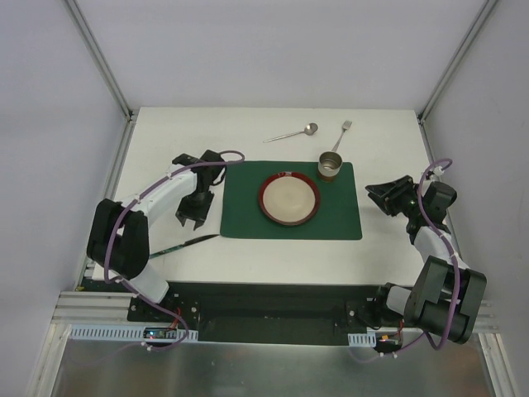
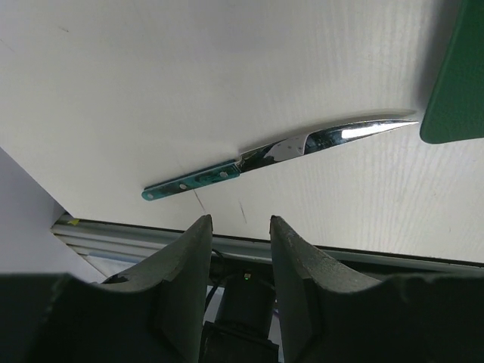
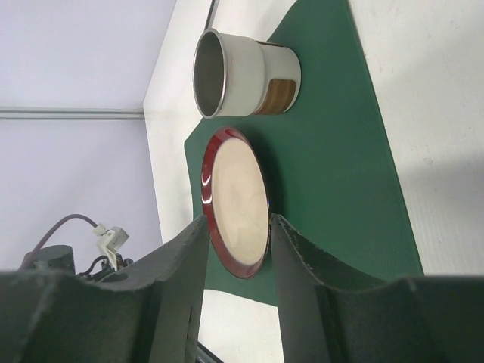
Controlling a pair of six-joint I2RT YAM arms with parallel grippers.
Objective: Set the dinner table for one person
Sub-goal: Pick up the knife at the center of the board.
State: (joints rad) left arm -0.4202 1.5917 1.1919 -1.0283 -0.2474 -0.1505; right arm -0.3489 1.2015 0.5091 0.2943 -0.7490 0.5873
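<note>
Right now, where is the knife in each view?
Top external: knife lower left on the white table, by the green placemat's near-left corner.
Left wrist: knife mid-frame, tip toward the placemat at the right edge.
Right wrist: not in it.
Shared landmark: the placemat, in all three views.

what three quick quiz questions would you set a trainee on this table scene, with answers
1. True or false: the knife lies on the green placemat.
2. What stands near the placemat's far right corner? A bowl, B cup, C bottle.
3. How many utensils lie on the bare table?
Key: 1 false, it lies on the table off the mat's near left corner. 2 B. 3 three: knife, spoon, fork.
</note>
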